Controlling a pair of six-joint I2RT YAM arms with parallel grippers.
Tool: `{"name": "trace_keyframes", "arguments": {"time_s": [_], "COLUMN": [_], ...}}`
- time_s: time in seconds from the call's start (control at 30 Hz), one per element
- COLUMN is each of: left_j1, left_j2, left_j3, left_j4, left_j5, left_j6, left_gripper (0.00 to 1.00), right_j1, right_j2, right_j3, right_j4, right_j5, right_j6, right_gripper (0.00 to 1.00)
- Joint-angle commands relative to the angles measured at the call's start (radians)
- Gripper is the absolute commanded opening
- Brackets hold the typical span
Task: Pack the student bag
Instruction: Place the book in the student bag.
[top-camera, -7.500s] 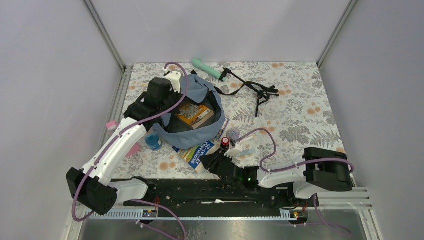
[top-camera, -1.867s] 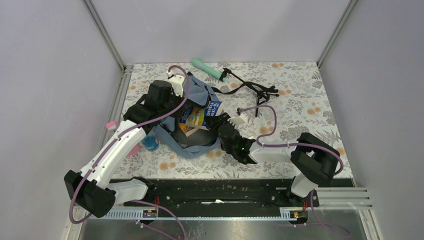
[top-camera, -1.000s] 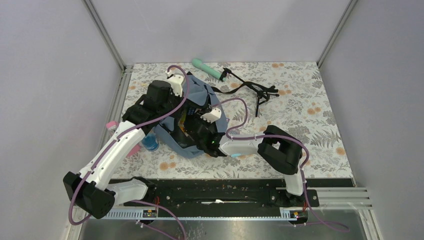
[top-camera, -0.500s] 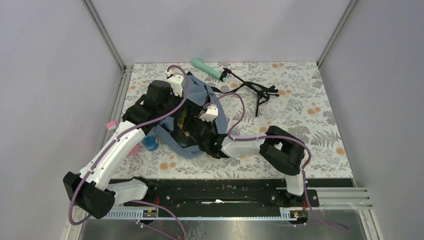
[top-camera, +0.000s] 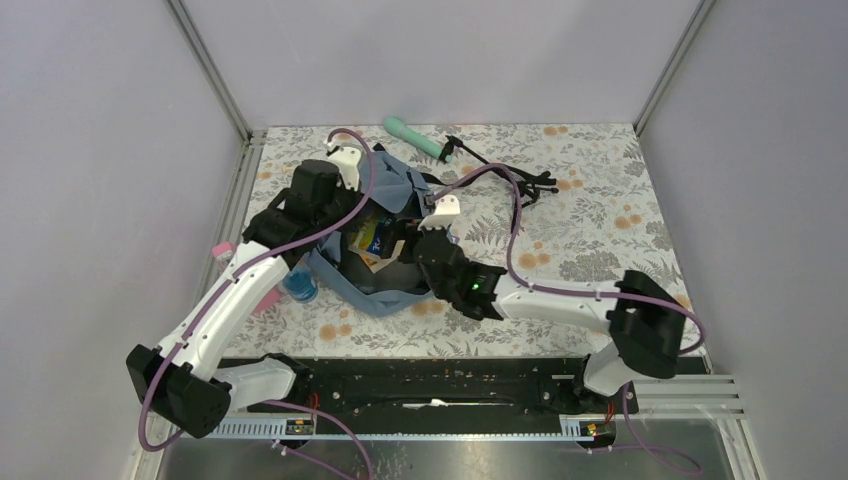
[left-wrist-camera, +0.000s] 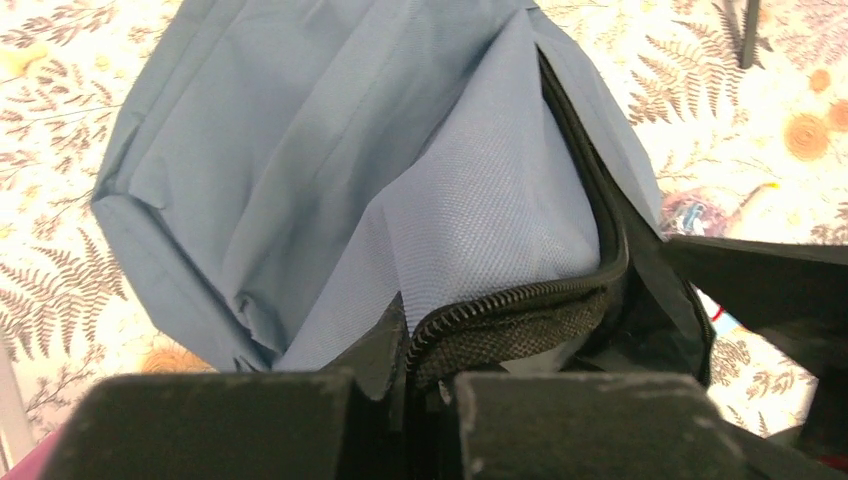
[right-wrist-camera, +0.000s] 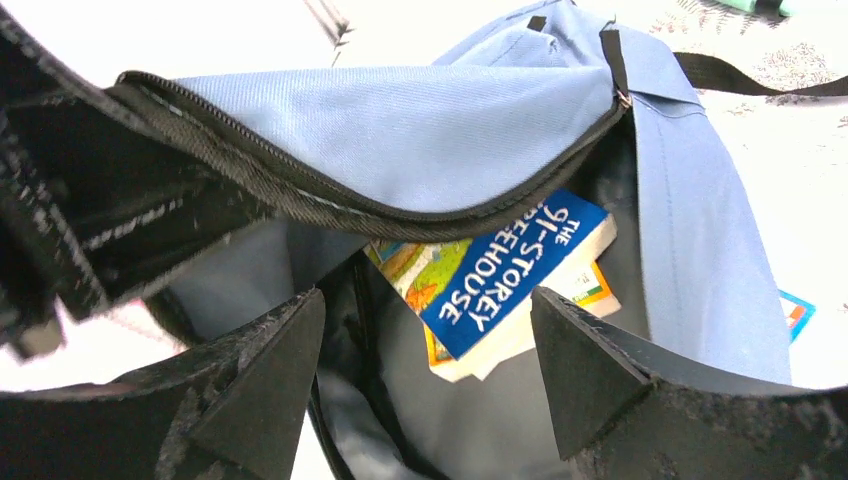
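Student bag (top-camera: 372, 296) lies left of centre on the surface (top-camera: 600, 210). Left gripper (left-wrist-camera: 428, 400) props its mouth, jaws clenched on the zipper rim; a slip would drop the flap over the book (right-wrist-camera: 505, 270). Right gripper (right-wrist-camera: 425, 320), jaws released at the mouth, could snag that rim. Left rail close; open room to the right.

A book (right-wrist-camera: 505, 275) lies inside the student bag (right-wrist-camera: 420, 130) on the table (top-camera: 600, 200).

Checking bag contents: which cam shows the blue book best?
Right wrist: blue book lies inside the student bag, title readable. Top external shows only a blue sliver in the opening. Left wrist shows just bag fabric.
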Motion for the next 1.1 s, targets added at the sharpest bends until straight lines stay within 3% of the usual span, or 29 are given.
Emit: {"name": "trace_keyframes", "arguments": {"time_s": [0.0,0.27,0.5,0.63,0.77,1.07], "left_j1": [0.045,0.156,0.256,0.315,0.370,0.422], "left_j2": [-0.054,-0.060,-0.028,-0.006,-0.003,-0.013], "left_j3": [0.030,0.082,0.126,0.147,0.151,0.070], "left_j4": [0.077,0.068,0.071,0.083,0.103,0.166], "left_j5": [-0.088,-0.115,-0.138,-0.134,-0.130,-0.020], "left_j6": [0.013,-0.001,-0.005,-0.005,-0.011,-0.044], "left_gripper": [0.00,0.00,0.00,0.00,0.00,0.00], "right_j1": [-0.042,-0.305,-0.547,-0.566,-0.559,-0.459], "right_j2": [-0.129,-0.331,-0.244,-0.164,-0.116,-0.065], "right_j3": [-0.041,-0.109,-0.086,-0.050,-0.020,0.003], "right_j4": [-0.158,-0.432,-0.556,-0.563,-0.570,-0.580], "right_j5": [-0.130,-0.427,-0.767,-0.817,-0.904,-0.858], "right_j6": [-0.052,-0.082,-0.095,-0.197,-0.317,-0.609], "right_gripper": [0.83,0.88,0.87,0.83,0.88,0.88]}}
